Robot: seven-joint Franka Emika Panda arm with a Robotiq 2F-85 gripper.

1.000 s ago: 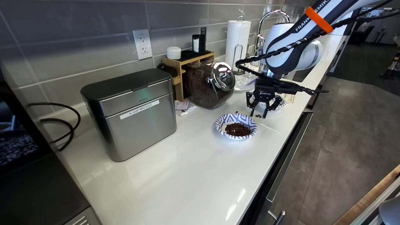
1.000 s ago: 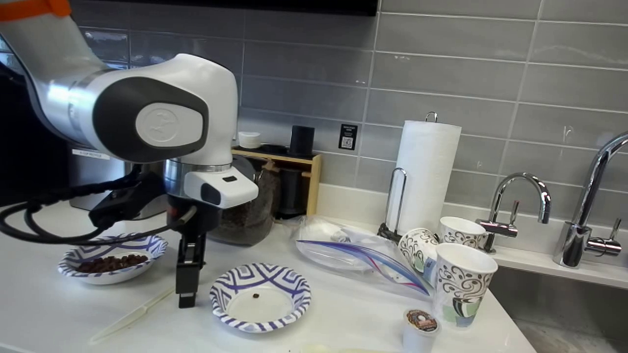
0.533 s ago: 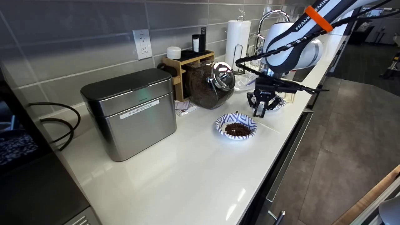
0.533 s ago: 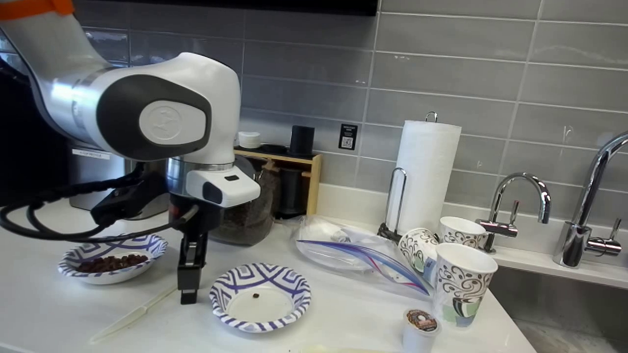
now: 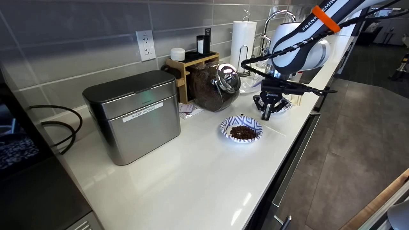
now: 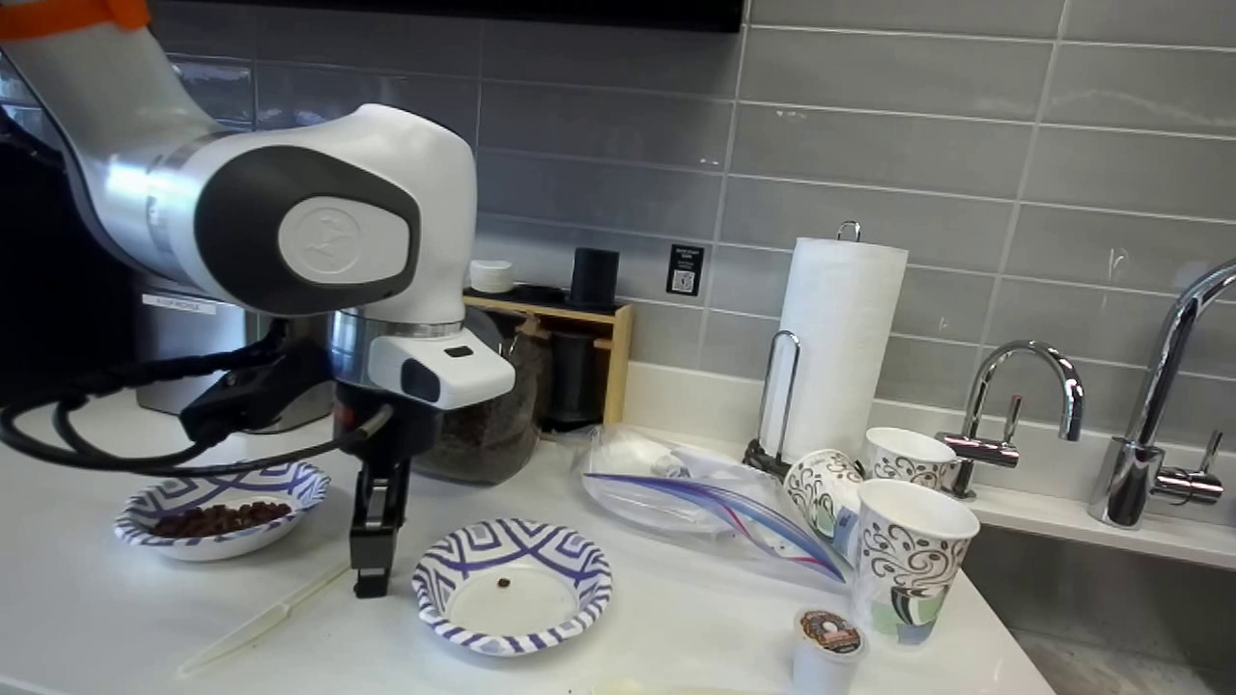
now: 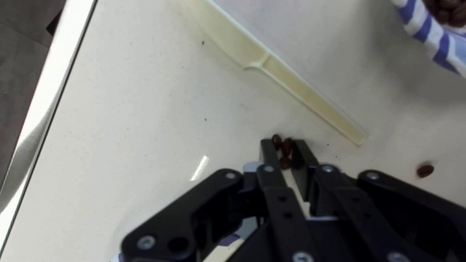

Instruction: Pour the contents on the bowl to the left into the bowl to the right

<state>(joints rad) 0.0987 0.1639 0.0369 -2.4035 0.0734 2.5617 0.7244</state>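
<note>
In an exterior view, the blue-and-white, bean-filled paper bowl point(image 6: 208, 548) lies left of the black two-fingered pincer point(image 7: 283, 146), which is closed on small dark-brown oval beans point(image 7: 286, 147); the blue-and-white near-empty paper bowl point(image 6: 512, 606), probably the next target, sits just rightward.

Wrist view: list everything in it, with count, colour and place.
Countertop: 1, white, most of view
Upper bowl: 1, white and blue, top right
Piled beans: several, brown, inside that bowl
Knife: 1, cream, top middle
Centre beans: 3, dark brown, between the fingertips
Loose bean: 1, dark brown, right
Specks: several, dark, scattered
Edge strip: 1, pale, left
Floor: 1, grey, far left
Dark shape: 1, black, top left, unclear
Lower bowl: 1, white and blue, bottom, mostly hidden
Pincer: 1, black, below centre
</note>
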